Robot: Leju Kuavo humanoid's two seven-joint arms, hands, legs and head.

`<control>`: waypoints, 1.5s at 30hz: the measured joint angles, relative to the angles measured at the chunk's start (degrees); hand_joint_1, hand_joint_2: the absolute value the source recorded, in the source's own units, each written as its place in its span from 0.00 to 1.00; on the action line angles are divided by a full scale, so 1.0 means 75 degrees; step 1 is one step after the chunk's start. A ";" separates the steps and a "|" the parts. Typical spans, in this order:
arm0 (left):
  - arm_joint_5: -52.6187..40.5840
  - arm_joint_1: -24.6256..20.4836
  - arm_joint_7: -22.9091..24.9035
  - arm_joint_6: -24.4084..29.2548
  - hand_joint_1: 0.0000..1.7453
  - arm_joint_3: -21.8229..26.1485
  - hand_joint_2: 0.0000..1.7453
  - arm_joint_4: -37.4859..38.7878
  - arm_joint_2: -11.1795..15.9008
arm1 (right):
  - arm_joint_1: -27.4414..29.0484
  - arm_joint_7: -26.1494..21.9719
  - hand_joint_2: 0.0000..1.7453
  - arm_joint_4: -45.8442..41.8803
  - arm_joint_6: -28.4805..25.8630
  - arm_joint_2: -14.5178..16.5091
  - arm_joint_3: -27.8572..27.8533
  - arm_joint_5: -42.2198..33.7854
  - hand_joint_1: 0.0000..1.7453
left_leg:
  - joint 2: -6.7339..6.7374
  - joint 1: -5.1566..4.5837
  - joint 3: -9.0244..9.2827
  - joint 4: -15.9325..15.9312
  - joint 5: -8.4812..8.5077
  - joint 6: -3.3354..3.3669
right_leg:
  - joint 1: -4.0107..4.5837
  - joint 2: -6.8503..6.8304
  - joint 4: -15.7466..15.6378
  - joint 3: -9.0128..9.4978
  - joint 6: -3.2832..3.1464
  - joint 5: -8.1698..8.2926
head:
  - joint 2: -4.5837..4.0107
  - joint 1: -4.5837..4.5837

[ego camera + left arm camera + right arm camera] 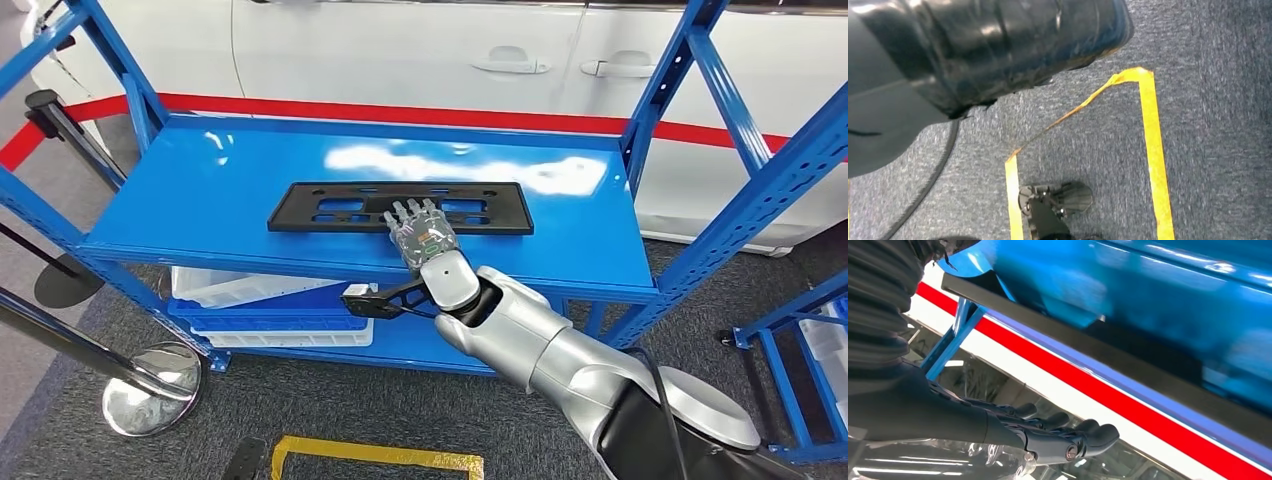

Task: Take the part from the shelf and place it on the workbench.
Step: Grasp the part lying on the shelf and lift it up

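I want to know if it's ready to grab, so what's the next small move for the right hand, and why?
Probably lower the right hand and close its fingers on the near edge of the part. The hand is open over that edge, and the part lies flat on the shelf, not yet gripped.

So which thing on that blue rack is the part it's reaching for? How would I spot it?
Find the blue shelf in front of the white car. On its top level lies the part, under the right hand: a flat, long, black plate with slots, unlike the white bins below.
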 joint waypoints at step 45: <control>0.0009 -0.0009 0.0003 0.0007 0.00 -0.0003 0.00 0.0000 -0.0058 | 0.0052 0.0143 1.00 0.0158 0.0073 0.0037 0.0010 0.0860 0.00 | 0.0013 -0.0083 -0.0300 -0.0029 0.0311 0.0091 | 0.0041 0.0020 -0.0019 0.0361 -0.0030 -0.0350 | 0.0000 -0.0100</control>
